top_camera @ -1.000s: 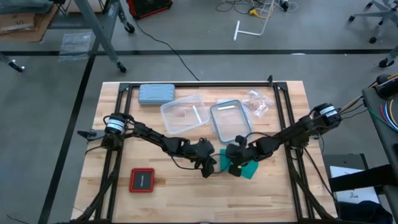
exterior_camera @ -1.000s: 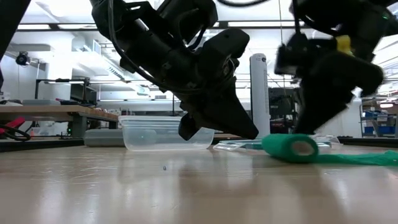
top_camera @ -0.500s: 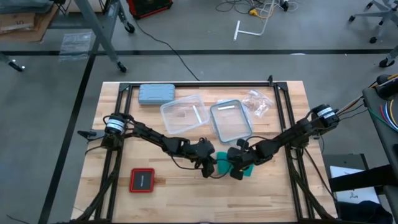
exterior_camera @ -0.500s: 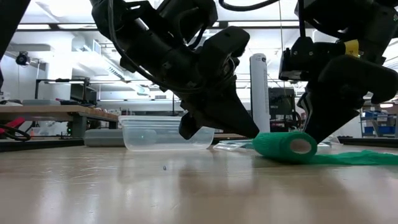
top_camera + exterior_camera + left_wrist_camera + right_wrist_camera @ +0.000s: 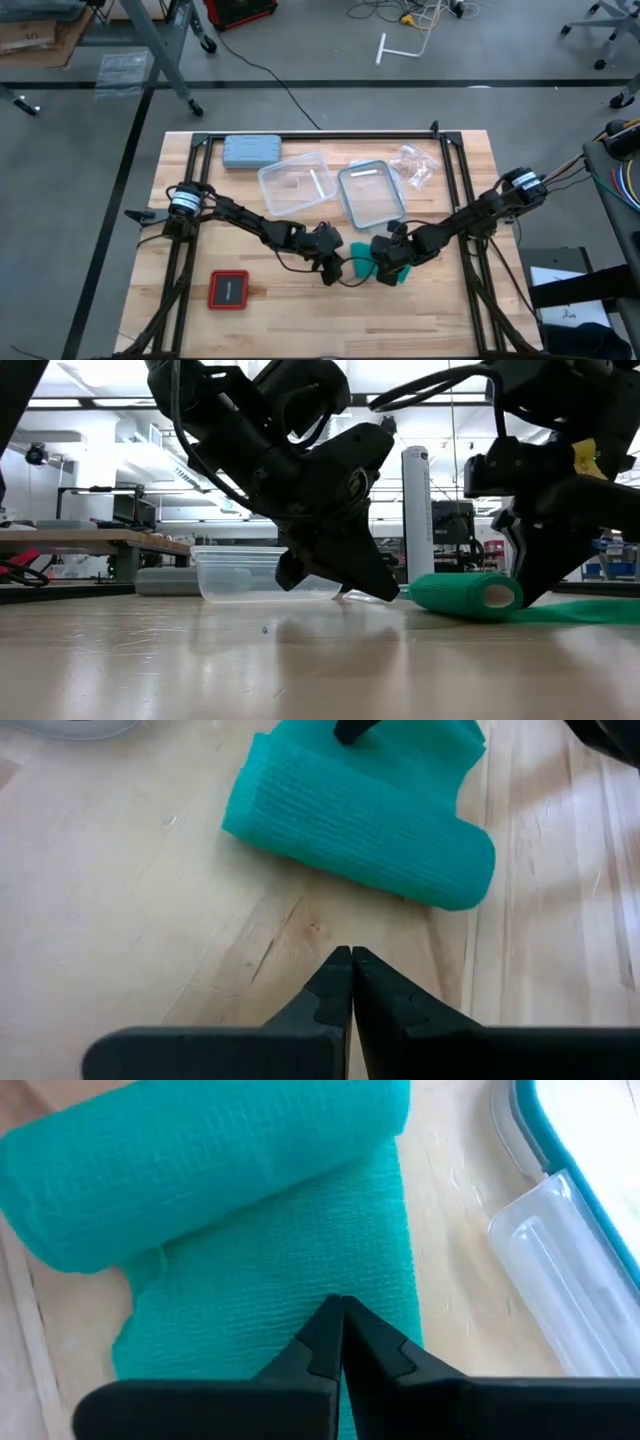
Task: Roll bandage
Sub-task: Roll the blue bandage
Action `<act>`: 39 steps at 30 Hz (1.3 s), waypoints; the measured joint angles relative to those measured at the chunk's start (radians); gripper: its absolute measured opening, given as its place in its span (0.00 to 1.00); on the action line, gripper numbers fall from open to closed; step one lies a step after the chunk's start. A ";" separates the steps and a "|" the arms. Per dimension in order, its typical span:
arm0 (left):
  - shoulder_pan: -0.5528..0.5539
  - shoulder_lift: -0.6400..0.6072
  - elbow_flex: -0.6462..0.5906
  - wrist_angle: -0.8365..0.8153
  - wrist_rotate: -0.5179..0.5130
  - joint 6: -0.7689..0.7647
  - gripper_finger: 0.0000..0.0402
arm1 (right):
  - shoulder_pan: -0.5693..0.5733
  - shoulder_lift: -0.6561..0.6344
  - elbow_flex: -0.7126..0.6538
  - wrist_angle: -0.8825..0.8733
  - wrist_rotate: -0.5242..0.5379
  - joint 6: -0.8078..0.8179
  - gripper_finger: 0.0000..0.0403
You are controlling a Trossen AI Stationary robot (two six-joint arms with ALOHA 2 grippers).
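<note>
The bandage (image 5: 363, 268) lies on the wooden tabletop (image 5: 280, 310) a little toward 5 o'clock from its centre, partly rolled: a teal cylinder (image 5: 465, 595) with a flat tail of cloth (image 5: 300, 1280) trailing from it toward 3 o'clock.

The left arm reaches in from 9 o'clock, stretched low across the tabletop with its wrist bent down. The left gripper (image 5: 351, 955) has its jaws pressed together on nothing, the tips pointing at the roll (image 5: 365, 820) from just beside it, on bare wood.

The right arm comes in from 3 o'clock, likewise low and angled down. The right gripper (image 5: 338, 1302) has its jaws closed too, empty, with the tips over the flat tail just behind the roll; whether they press on the cloth cannot be told.

At 12 o'clock from the bandage stand a clear container (image 5: 294, 184) and a lid (image 5: 371, 193).
</note>
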 joint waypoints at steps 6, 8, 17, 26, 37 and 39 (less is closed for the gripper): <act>0.000 0.000 0.000 0.003 0.000 0.000 0.00 | 0.000 -0.018 -0.001 -0.010 -0.001 -0.037 0.01; 0.000 0.000 0.000 0.008 0.000 0.000 0.01 | 0.000 -0.026 0.003 -0.012 -0.002 -0.033 0.01; 0.000 0.000 0.000 0.008 -0.001 0.000 0.00 | 0.000 -0.043 0.010 0.087 -0.008 -0.037 0.01; 0.000 0.000 0.000 0.017 -0.010 0.000 0.02 | 0.000 -0.037 0.010 0.162 -0.002 -0.052 0.01; 0.000 0.000 0.000 0.020 -0.010 -0.003 0.01 | 0.000 0.009 0.010 0.240 0.005 -0.060 0.01; 0.000 0.000 0.000 0.018 -0.009 -0.003 0.01 | 0.000 0.020 0.010 0.262 0.007 -0.068 0.01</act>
